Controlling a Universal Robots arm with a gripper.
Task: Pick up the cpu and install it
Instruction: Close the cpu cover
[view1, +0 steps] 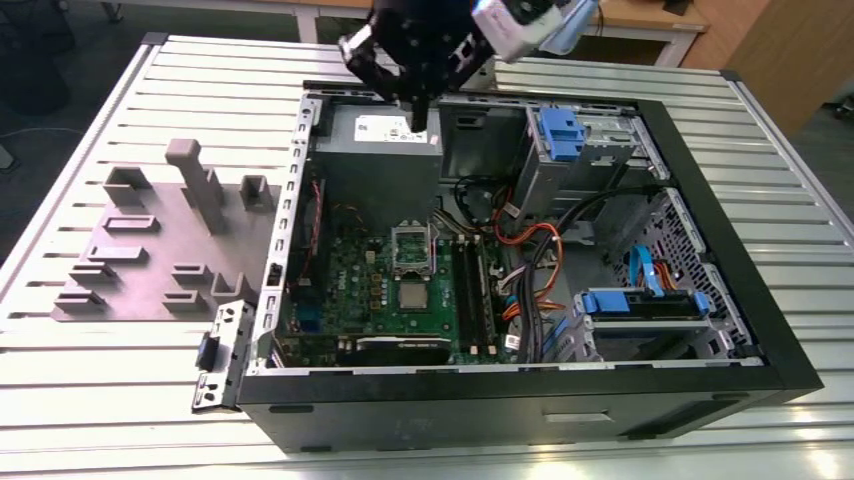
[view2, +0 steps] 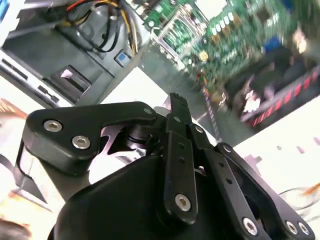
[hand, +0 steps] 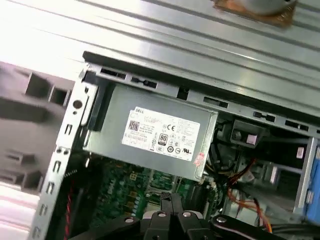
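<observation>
In the exterior view the cpu (view1: 414, 296) is a small silvery square lying flat on the green motherboard (view1: 350, 285), in the socket, just in front of its raised open frame (view1: 411, 248). My gripper (view1: 420, 118) hangs high above the back of the open computer case (view1: 747, 330), over the grey power supply (view1: 380, 140), well away from the cpu. Its black fingers are pressed together with nothing between them. The second wrist view has the shut gripper (view2: 178, 100) in front of the blurred motherboard (view2: 225, 30). The first wrist view has the gripper (hand: 170, 199) below the labelled power supply (hand: 155, 132).
The case lies open on a slatted metal table (view1: 120, 380). A grey fixture block (view1: 147, 260) with posts stands on the exterior view's left. Blue drive cages (view1: 641, 300), orange and black cables (view1: 527, 245) and memory slots (view1: 470, 280) crowd the case's right half.
</observation>
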